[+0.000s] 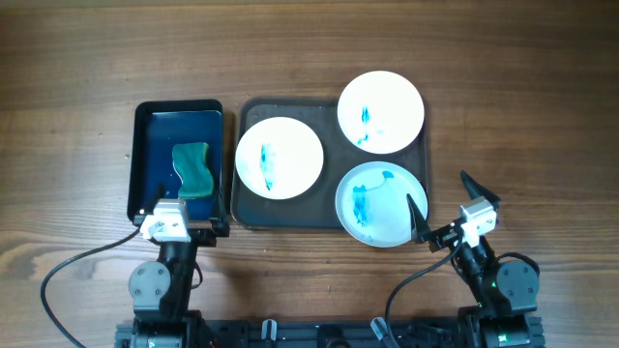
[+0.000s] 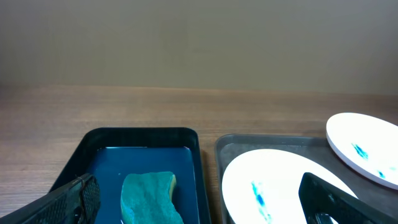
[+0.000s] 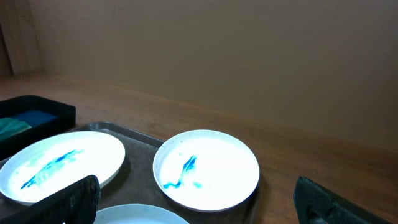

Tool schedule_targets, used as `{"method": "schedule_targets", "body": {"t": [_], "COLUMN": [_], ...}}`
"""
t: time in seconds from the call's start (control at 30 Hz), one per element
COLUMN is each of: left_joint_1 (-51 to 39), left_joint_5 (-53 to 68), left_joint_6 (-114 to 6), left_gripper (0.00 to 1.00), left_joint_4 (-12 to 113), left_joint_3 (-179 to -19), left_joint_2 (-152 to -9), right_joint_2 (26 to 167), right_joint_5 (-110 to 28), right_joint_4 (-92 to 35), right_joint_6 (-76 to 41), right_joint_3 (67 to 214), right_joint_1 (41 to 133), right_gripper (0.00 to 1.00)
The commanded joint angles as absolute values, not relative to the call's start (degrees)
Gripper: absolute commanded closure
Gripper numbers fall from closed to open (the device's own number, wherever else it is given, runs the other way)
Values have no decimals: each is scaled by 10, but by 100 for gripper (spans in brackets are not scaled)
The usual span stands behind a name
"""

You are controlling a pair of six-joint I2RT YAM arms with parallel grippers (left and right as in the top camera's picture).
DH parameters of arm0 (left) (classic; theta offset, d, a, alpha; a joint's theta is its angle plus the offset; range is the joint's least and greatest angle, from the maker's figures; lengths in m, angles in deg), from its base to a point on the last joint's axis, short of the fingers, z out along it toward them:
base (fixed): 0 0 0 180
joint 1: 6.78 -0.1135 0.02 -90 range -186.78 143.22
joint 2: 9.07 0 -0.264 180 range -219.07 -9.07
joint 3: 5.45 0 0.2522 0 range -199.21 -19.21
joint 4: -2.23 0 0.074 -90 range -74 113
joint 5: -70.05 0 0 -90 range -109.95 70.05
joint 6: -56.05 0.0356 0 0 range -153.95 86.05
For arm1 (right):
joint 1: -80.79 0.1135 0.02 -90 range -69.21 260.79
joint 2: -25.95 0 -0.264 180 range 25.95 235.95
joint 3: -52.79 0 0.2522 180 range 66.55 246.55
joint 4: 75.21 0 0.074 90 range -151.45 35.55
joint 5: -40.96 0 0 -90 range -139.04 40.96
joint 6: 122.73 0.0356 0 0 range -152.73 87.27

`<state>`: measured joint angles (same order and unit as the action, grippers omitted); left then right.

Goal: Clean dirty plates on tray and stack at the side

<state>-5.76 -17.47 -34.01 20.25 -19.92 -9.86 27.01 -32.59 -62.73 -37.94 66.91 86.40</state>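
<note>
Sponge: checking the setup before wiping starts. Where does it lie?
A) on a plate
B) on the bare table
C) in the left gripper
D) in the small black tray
D: the sponge lies on the blue floor of the small black tray, beside the grey tray.

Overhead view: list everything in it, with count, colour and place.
dirty plates: three, white with blue smears, on the tray, the two right ones overhanging its rim.
tray: one, dark grey, mid-table.
small tray: one, black with blue bottom, left of the grey tray.
sponge: one, green, in the small tray.
table: one, brown wood, under everything.
left claw: one, black, open, at the small tray's near edge.
right claw: one, black, open, right of the nearest plate.
</note>
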Motion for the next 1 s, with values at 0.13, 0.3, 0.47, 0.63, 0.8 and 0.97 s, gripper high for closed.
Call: {"method": "schedule_targets", "body": {"t": [0.13, 0.3, 0.47, 0.63, 0.8, 0.97], "left_joint_1": [-59, -59, -59, -59, -59, -59], "left_joint_5": [-172, -172, -172, -172, -172, -159], "left_joint_6": [-331, -331, -331, -331, -330, -371], "left_gripper": [0, 0, 0, 0, 0, 0], "left_joint_4": [203, 203, 203, 203, 203, 202], "left_joint_3": [-196, -196, -196, -196, -196, -196], "left_joint_2": [-95, -95, -95, -95, -95, -95], "right_joint_2": [269, 269, 269, 269, 269, 269], "right_joint_5": [-331, -331, -331, -331, -331, -331], "right_joint_4": [-628, -628, -628, -628, -628, -633], "right_joint_6": [-372, -372, -372, -372, -372, -372], "right_joint_3": [668, 668, 668, 668, 668, 668], "right_joint_1": [867, 867, 867, 867, 867, 867], "right_gripper": [0, 0, 0, 0, 0, 0]}}
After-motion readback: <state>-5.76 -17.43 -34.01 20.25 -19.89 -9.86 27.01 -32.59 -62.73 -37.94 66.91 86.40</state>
